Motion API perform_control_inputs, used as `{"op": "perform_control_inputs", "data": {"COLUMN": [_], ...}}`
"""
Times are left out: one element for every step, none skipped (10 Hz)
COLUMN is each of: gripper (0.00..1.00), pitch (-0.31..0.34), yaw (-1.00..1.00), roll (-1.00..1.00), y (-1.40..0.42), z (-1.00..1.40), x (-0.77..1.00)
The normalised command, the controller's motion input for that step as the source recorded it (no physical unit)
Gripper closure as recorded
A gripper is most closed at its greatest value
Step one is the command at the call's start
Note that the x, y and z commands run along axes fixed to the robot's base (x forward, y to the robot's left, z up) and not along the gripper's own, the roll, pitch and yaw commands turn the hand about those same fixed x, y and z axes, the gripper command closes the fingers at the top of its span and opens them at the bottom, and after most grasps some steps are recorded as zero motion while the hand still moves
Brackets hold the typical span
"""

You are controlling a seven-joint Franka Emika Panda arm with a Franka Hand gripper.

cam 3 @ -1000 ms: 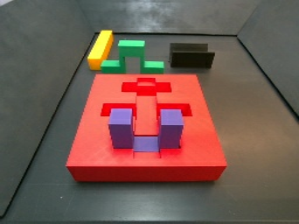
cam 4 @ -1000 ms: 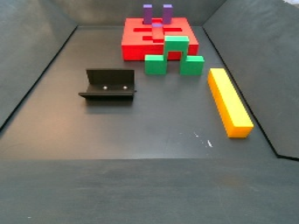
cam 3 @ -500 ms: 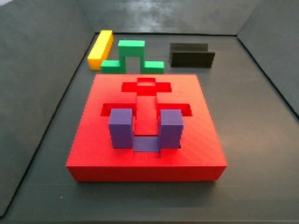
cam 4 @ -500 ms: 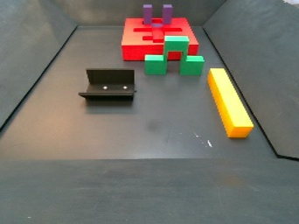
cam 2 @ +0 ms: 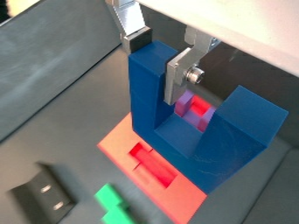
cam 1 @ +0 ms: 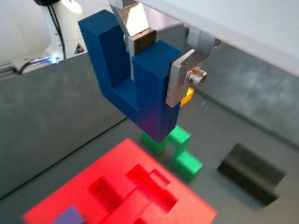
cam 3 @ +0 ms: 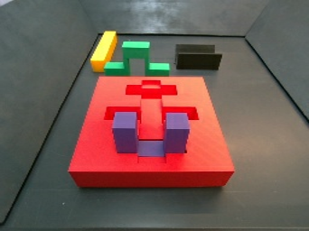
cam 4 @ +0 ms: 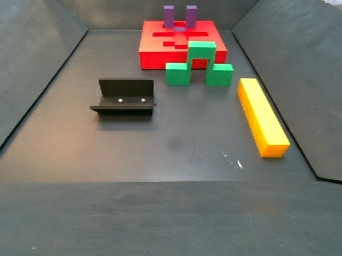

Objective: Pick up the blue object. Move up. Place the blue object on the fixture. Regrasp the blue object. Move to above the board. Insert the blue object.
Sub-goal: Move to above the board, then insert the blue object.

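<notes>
Nothing has moved in either side view since the earlier frames; neither shows the arm. From largest down: I judge I am carrying toward the board (cam 3: 151, 135), so I should hold height and square up first. In both wrist views the gripper (cam 1: 162, 58) is clamped on one prong of the blue object (cam 1: 126, 74), high above board, green block (cam 1: 176, 149) and fixture (cam 1: 253, 171).

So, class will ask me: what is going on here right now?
The gripper is shut on the blue object, holding it in the air above the board; both wrist views show this, while the arm is out of both side views. A purple block already sits in the board. The fixture stands bare on the floor, with a green block and yellow bar nearby.
</notes>
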Motion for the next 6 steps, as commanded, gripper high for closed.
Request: {"op": "perform_control_inputs", "data": {"gripper": [1.00,1.00,1.00,1.00,1.00,1.00], "pitch": [-0.026,-0.029,-0.016,0.000,0.007,-0.026], "yaw": [-0.04,-0.02,-0.02,0.00,0.00,0.02], "roll": [-0.50,-0.32,-0.21,-0.01,0.00,-0.05], "y": [0.03,0.01,0.01,0.02,0.00,0.10], "z": [0.00,-0.01,0.00,0.00,0.00,-0.64], "x": [-0.07,-0.04,-0.02,0.00,0.09,0.39]}}
